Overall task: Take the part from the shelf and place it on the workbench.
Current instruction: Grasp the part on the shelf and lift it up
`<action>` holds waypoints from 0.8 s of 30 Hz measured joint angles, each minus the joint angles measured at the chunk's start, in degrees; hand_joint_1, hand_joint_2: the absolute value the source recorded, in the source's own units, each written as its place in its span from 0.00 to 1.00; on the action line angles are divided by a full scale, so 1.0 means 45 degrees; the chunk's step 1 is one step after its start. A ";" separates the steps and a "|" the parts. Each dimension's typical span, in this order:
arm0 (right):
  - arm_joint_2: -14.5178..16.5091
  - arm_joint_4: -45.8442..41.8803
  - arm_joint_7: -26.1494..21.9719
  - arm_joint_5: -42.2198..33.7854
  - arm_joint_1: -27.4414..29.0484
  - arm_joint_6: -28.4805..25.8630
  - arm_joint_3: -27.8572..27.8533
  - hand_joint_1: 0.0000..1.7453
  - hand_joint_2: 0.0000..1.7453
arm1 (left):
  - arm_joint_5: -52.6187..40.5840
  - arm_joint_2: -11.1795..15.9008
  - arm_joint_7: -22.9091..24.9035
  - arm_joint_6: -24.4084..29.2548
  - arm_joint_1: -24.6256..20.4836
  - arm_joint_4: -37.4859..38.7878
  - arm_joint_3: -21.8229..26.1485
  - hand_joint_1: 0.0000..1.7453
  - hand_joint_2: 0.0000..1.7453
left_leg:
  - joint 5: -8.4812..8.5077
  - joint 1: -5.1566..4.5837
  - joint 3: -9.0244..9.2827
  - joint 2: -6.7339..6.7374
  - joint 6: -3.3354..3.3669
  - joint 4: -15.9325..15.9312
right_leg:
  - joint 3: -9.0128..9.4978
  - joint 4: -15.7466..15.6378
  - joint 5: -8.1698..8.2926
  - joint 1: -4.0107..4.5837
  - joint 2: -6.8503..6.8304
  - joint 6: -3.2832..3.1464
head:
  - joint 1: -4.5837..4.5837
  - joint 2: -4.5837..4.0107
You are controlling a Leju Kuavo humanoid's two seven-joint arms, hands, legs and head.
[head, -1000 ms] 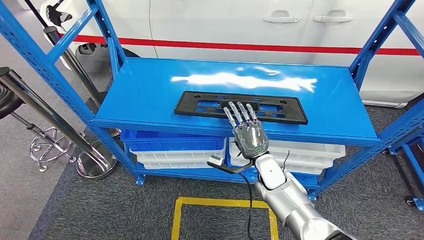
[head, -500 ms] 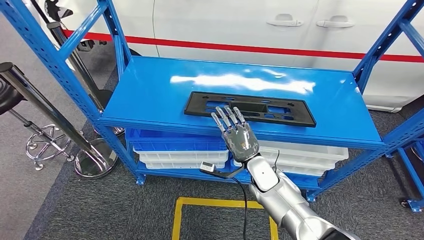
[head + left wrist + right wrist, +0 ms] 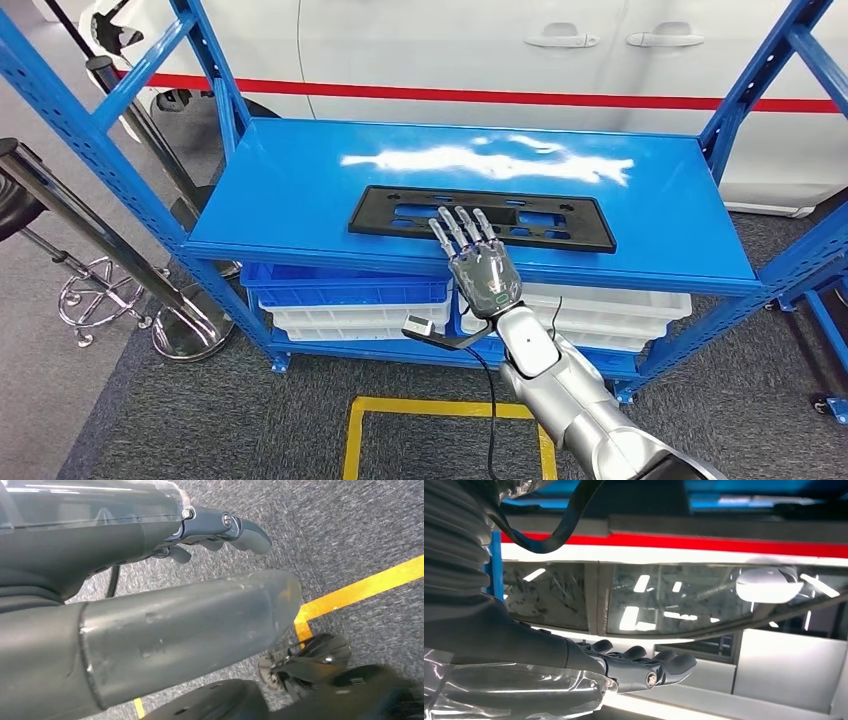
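Right hand (image 3: pixel 484 272) now leftward over part (image 3: pixel 481 215)

Head view: high on my body, facing forward and down at the blue shelf (image 3: pixel 300 190) and white car (image 3: pixel 450 45), medium range. Left wrist view: close behind my left hand (image 3: pixel 150 575), facing grey carpet (image 3: pixel 350 525). Right wrist view: close behind my right hand (image 3: pixel 624 667), facing the car, shared with head view.

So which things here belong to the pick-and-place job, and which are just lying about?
Part of the job:
- black part, flat on the shelf
- blue shelf it lies on
- right hand, fingers spread at the part's near edge

Just lying about:
- blue and white bins below
- white car behind
- chrome stool base
- left hand, hanging over the carpet
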 joint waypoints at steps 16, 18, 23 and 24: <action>0.0029 0.0552 -0.0048 0.0000 -0.0140 0.0000 -0.0341 0.00 1.00 | -0.0098 0.0006 -0.0144 -0.0001 -0.0023 0.0000 0.0083 0.00 0.00 | 0.1775 -0.0038 0.1473 0.0021 0.0768 -0.3360 | -0.1608 0.3559 -0.1816 0.0031 0.0032 0.0591 | 0.0007 0.0000; 0.0029 0.0604 -0.0099 0.0000 -0.0083 0.0000 -0.0362 0.00 1.00 | -0.0175 0.0005 -0.0197 -0.0004 0.0005 0.0000 0.0084 0.00 0.00 | 0.1731 -0.0043 0.1490 0.0011 0.0769 -0.3347 | -0.1760 0.3776 -0.1622 0.0020 0.0030 0.0598 | 0.0007 0.0000; 0.0040 0.0626 -0.0123 0.0000 -0.0122 0.0000 -0.0374 0.00 1.00 | -0.0301 0.0005 -0.0264 -0.0004 0.0005 0.0000 0.0084 0.00 0.00 | 0.1509 -0.0088 0.1570 -0.0013 0.0559 -0.3204 | -0.0113 0.0333 -0.0114 0.0058 0.0023 0.0403 | 0.0005 0.0000; 0.0046 0.0628 -0.0123 0.0000 -0.0122 0.0000 -0.0375 0.00 1.00 | -0.0310 0.0005 -0.0268 -0.0004 0.0004 0.0000 0.0084 0.00 0.00 | 0.1470 -0.0104 0.1567 -0.0014 0.0487 -0.3189 | -0.0043 0.0170 -0.0177 0.0089 0.0026 0.0353 | 0.0004 0.0000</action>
